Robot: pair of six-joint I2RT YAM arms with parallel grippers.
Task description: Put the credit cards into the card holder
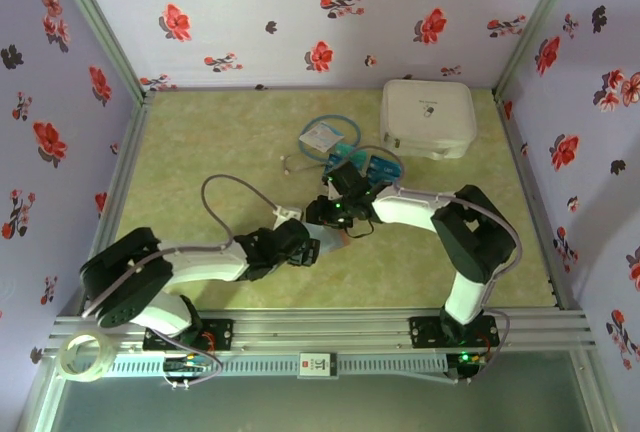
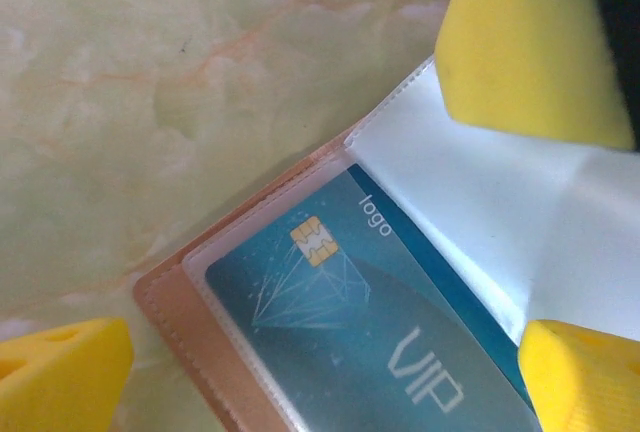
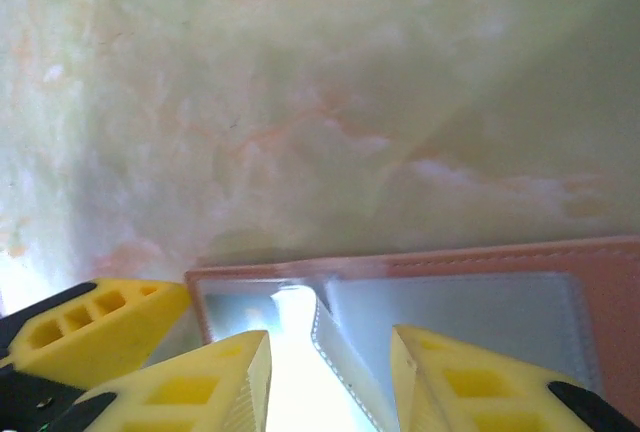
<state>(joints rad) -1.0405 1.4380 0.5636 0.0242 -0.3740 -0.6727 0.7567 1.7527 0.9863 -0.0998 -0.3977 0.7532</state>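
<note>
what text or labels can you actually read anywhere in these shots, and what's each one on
"logo": small white print on the teal credit card inside the card holder.
"VIP": large pale letters on the same card.
Too small to read: the dark mark on the white case, the print on the pale blue packet, and the red and white sticker at the near edge.
</note>
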